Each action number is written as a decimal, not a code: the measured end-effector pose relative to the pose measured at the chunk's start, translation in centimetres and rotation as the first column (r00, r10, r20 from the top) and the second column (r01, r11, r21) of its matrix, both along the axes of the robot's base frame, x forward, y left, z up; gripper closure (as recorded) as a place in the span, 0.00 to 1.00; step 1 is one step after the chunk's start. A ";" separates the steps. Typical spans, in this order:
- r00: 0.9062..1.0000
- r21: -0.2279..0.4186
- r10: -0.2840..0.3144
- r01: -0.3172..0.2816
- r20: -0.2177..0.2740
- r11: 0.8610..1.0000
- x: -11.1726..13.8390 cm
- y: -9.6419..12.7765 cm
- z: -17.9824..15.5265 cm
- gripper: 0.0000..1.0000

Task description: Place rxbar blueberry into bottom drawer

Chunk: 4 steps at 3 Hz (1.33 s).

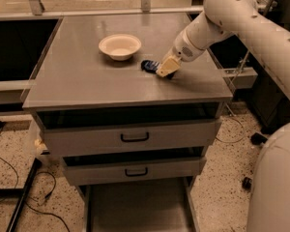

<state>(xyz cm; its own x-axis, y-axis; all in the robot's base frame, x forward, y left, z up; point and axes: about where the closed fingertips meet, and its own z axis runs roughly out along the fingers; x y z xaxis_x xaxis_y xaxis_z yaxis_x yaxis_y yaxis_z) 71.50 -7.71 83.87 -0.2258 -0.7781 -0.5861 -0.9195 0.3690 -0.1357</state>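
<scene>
The rxbar blueberry (149, 65) is a small dark blue bar lying on the grey cabinet top, just right of the bowl. My gripper (166, 70) is down at the bar's right end, its tan fingers touching the top there and covering part of the bar. The white arm reaches in from the upper right. The bottom drawer (135, 209) is a wide shallow grey tray pulled out at the foot of the cabinet, with nothing in it.
A cream bowl (120, 46) stands on the cabinet top (87, 81) left of the bar. Two grey drawers with black handles (134, 137) sit slightly pulled out below the top. Cables lie on the speckled floor at left. Part of my white arm (275, 187) is at lower right.
</scene>
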 end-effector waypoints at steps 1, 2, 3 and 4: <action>0.999 -0.014 0.049 -0.049 0.021 0.999 -2.0 1.0 1.5 1.00; 0.992 -0.009 0.107 -0.106 0.066 0.994 -4.7 2.0 4.3 1.00; 0.986 -0.006 0.130 -0.130 0.104 0.992 -6.6 2.1 6.4 1.00; 0.986 -0.006 0.130 -0.130 0.105 0.991 -6.7 2.1 6.4 0.81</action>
